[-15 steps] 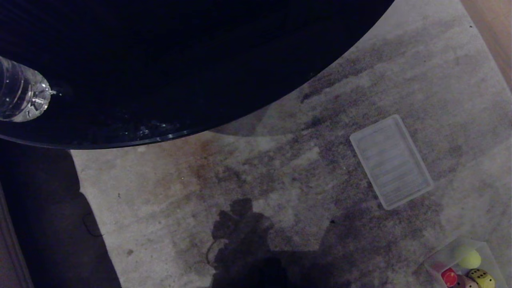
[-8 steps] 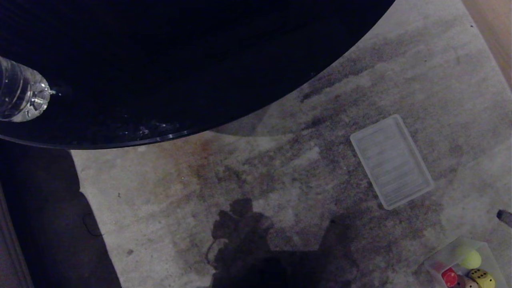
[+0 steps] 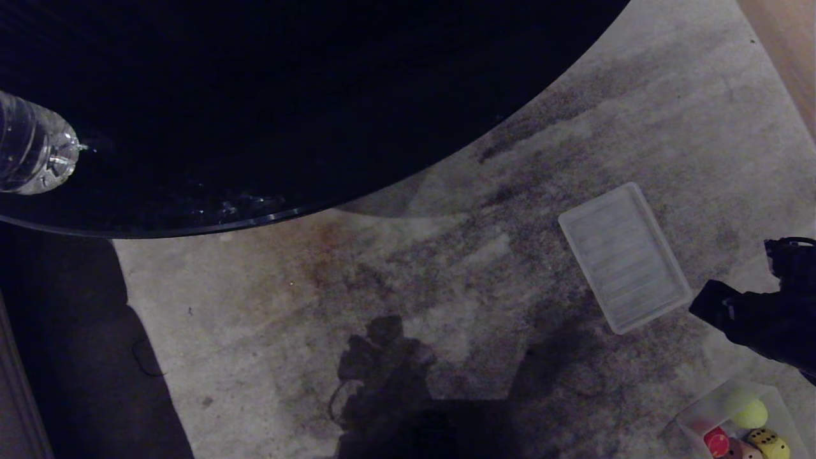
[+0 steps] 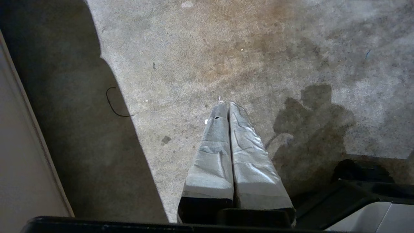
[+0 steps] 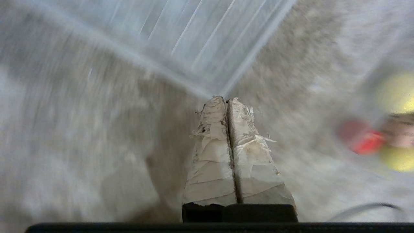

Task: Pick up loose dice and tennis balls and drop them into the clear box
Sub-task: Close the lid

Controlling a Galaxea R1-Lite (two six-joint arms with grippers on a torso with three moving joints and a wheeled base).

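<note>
- No readable text, label, brand name or sign anywhere in the three views.
- Only marks of number: dark pips on the yellow die (image 3: 768,443) inside the clear box (image 3: 695,414), at the lower right corner of the head view; too small for an exact count.
- Red die (image 3: 715,441) next to it: face too dim for any pips.
- Ribbed panel (image 3: 623,256) on the carpet: plain ridges only, without letters.
- Bottle (image 3: 32,153) on the dark counter: no label legible.

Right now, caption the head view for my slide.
Right gripper beside ribbed panel, above clear box holding dice.
</note>
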